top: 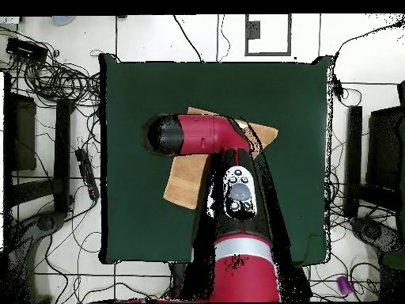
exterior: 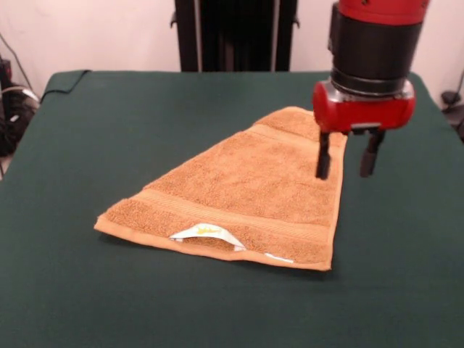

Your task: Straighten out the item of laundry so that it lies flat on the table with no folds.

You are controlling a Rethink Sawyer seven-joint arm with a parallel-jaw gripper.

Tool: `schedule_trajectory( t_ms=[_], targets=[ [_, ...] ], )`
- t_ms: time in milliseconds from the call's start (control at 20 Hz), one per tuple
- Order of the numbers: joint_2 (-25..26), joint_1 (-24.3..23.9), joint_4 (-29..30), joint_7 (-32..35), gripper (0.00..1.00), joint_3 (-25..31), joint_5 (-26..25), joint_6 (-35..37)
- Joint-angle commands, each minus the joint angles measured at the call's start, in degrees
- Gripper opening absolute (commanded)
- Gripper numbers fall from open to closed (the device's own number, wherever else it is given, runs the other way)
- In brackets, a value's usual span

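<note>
The orange-tan towel [exterior: 246, 192] lies on the dark green table [exterior: 94, 130], folded over into a rough triangle. Its wide hem faces the near edge, with a white label [exterior: 206, 233] showing between the layers, and its narrow end points to the far right. My gripper [exterior: 347, 154] hangs well above the table by the towel's right edge, toward its near half, fingers [exterior: 323, 156] apart and empty. In the overhead view the red arm [top: 198, 133] covers most of the towel [top: 188, 180] and hides the gripper.
The robot's black pedestal [exterior: 233, 32] stands behind the table's far edge. Cables [top: 47, 79] and dark stands lie on the floor around the table [top: 134, 229].
</note>
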Motion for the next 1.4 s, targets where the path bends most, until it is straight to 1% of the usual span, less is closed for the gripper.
schedule_trajectory(
  t_ms=[50,200,300,550,900,1150,1400],
  targets=[
    [6.6,2.4,-7.2,7.5,1.0,5.5,2.8,5.4],
    [9.2,1.9,-9.4,6.6,1.0,6.1,3.1,4.2],
    [10.7,0.8,-11.0,4.5,1.0,7.1,2.9,4.4],
    [11.1,-1.2,-12.0,0.9,1.0,8.3,2.5,6.3],
    [10.0,-5.0,-13.3,-5.1,1.0,10.9,1.3,12.0],
    [9.0,-6.0,-12.5,-5.7,1.0,12.0,0.2,13.1],
    [8.6,-6.7,-9.6,-4.6,1.0,12.4,-0.5,10.3]
  ],
)
